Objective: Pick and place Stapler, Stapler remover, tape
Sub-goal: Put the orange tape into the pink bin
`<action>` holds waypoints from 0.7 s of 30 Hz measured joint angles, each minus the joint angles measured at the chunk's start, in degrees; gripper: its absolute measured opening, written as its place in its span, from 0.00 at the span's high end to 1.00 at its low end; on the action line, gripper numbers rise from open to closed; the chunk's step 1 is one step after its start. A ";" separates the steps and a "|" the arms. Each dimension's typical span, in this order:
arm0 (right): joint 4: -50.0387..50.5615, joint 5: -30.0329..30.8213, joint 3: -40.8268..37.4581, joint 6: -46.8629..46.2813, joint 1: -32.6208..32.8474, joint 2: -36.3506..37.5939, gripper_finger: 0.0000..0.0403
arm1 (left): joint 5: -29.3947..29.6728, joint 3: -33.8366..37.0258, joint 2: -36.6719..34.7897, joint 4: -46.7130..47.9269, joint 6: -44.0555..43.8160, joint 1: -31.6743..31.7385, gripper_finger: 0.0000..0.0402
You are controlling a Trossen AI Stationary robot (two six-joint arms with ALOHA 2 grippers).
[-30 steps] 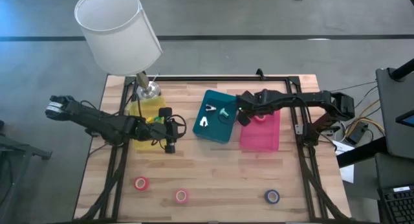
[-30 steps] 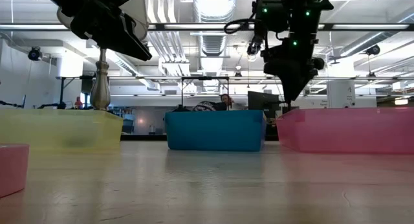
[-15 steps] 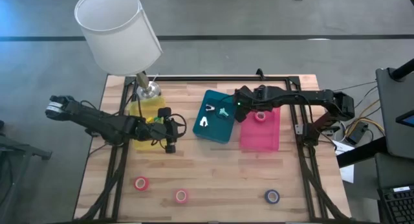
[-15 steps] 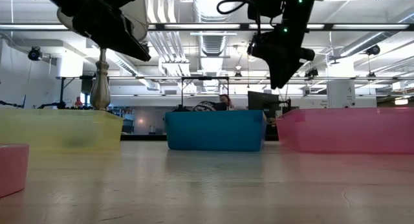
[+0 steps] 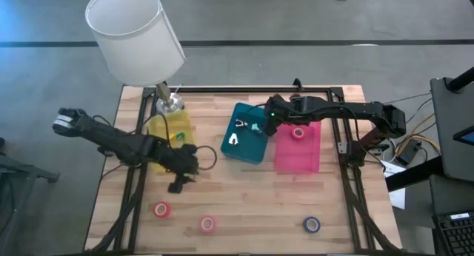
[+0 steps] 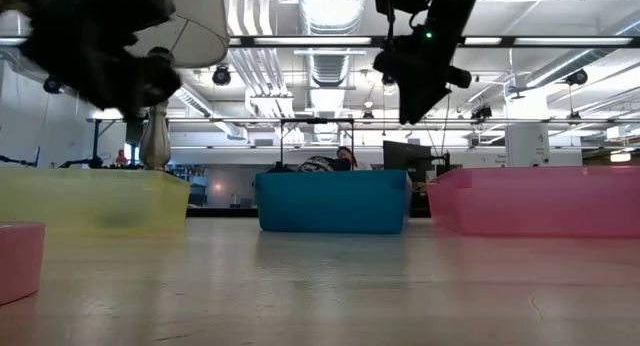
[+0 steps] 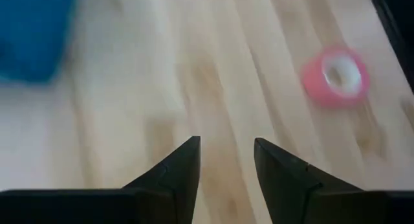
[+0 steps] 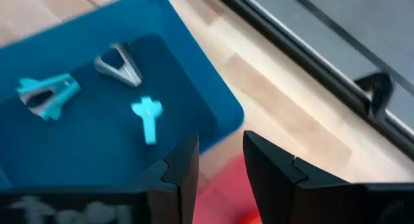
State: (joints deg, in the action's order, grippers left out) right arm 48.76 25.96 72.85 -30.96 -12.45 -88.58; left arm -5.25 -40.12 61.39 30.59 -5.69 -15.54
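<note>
High view gives me the desk (image 5: pixel 244 189) with yellow (image 5: pixel 169 123), teal (image 5: pixel 248 132) and pink bins (image 5: pixel 298 148) under a lamp (image 5: pixel 135 34). Three tape rolls (image 5: pixel 161 209) lie flat near the front edge, one more in pink. My left claw (image 5: pixel 178 186) and right claw (image 5: pixel 271 117) hang parted, empty.

Bare wood between bins and tape rolls (image 5: pixel 207 224); lamp (image 5: pixel 135 35) crowds yellow bin (image 5: pixel 157 128).
</note>
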 joint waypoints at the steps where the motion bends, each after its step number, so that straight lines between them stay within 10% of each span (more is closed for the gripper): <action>1: -1.01 0.00 -0.02 0.76 0.00 0.00 0.72 | -0.52 0.00 0.00 2.02 -1.03 -1.00 0.63; 21: -4.74 -1.98 -8.22 1.41 2.21 -0.66 0.69 | -3.76 7.09 0.00 9.07 -32.14 -25.89 0.63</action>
State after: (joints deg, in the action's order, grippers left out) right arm 44.02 23.98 64.63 -29.55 -10.24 -89.23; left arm -9.02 -33.02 61.39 39.66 -37.83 -41.43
